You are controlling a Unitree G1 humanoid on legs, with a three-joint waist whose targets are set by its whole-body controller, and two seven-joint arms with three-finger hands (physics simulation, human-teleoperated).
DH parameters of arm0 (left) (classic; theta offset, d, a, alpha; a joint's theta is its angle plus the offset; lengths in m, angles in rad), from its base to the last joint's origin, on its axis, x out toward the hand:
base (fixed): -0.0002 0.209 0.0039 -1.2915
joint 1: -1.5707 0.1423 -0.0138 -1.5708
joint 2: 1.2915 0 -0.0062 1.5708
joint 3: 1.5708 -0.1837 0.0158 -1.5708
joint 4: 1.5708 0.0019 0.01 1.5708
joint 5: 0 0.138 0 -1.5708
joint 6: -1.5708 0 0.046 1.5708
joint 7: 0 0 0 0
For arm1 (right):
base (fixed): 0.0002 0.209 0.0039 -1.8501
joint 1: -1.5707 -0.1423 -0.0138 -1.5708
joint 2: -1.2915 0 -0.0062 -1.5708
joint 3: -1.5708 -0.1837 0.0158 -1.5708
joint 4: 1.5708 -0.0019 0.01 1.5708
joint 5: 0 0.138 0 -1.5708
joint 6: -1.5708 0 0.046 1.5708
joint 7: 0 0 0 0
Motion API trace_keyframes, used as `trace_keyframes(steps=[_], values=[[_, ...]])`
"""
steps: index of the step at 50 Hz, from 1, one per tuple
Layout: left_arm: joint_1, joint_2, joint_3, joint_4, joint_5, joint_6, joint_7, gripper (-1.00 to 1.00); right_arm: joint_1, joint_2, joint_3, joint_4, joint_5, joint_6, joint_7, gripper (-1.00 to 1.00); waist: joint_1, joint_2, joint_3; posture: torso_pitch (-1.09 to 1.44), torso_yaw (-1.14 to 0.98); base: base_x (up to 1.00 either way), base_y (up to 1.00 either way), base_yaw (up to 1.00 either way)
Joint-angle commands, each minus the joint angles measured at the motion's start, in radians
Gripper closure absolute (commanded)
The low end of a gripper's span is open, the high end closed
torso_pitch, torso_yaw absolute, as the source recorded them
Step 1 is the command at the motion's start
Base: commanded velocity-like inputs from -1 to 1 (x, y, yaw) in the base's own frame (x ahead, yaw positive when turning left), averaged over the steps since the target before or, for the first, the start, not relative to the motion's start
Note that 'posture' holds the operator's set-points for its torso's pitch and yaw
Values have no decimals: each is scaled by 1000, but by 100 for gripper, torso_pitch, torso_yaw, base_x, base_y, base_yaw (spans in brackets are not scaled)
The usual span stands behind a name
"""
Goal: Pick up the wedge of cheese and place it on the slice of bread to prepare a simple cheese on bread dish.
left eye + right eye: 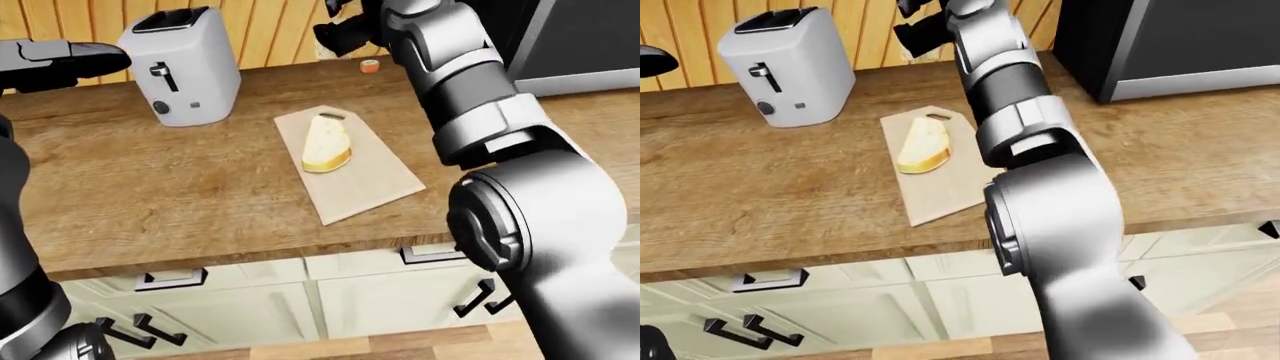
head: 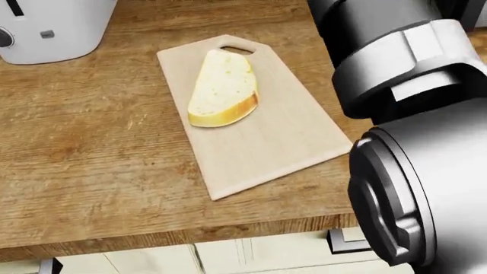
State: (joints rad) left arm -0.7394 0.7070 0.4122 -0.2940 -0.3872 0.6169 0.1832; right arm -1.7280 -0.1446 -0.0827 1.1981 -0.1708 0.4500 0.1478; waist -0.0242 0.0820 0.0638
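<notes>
The slice of bread [image 2: 222, 88] lies flat on the upper half of the pale cutting board [image 2: 266, 148]. My right arm [image 2: 411, 85] fills the right side of the head view and reaches up past its top edge. In the left-eye view my right hand [image 1: 343, 34] hangs above the counter beyond the board's top end, fingers curled shut. The wedge of cheese is hidden behind that dark hand. My left hand [image 1: 70, 56] hovers at the upper left, above the counter beside the toaster, fingers stretched out and holding nothing.
A white toaster [image 1: 185, 67] stands on the wooden counter [image 1: 150, 187], left of the board. A small orange object [image 1: 370, 66] lies near the wall behind the board. A dark appliance [image 1: 1160, 45] occupies the counter's right end. Cabinet drawers [image 1: 250, 292] sit below the counter edge.
</notes>
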Motion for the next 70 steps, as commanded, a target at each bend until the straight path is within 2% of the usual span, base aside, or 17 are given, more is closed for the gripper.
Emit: trace_keyframes(steps=[1,6,8,27,44,70], values=[[-24,22,21,-17,2,-27,6,-100,-39,-8,-7,-8,10,-75,-35,100,-1,6,-29,0,0,0,0,0],[-24,21,12,-16,4,-31,7,-100,-38,4,-19,35,25,-111,-63,100,0,4,-32,0,0,0,0,0],[-22,21,17,-17,0,-32,6,-100,-27,11,-15,46,25,-112,-46,100,1,4,-33,0,0,0,0,0],[-24,25,12,-13,6,-31,4,-100,50,50,-5,75,-28,-145,-108,100,2,3,-36,0,0,0,0,0],[-24,17,16,-3,3,-45,16,-100,128,72,-12,86,-49,-173,-123,100,4,1,-39,0,0,0,0,0],[-27,15,6,-8,10,-44,17,-100,175,92,-10,91,-53,-209,-112,100,4,0,-41,0,0,0,0,0]])
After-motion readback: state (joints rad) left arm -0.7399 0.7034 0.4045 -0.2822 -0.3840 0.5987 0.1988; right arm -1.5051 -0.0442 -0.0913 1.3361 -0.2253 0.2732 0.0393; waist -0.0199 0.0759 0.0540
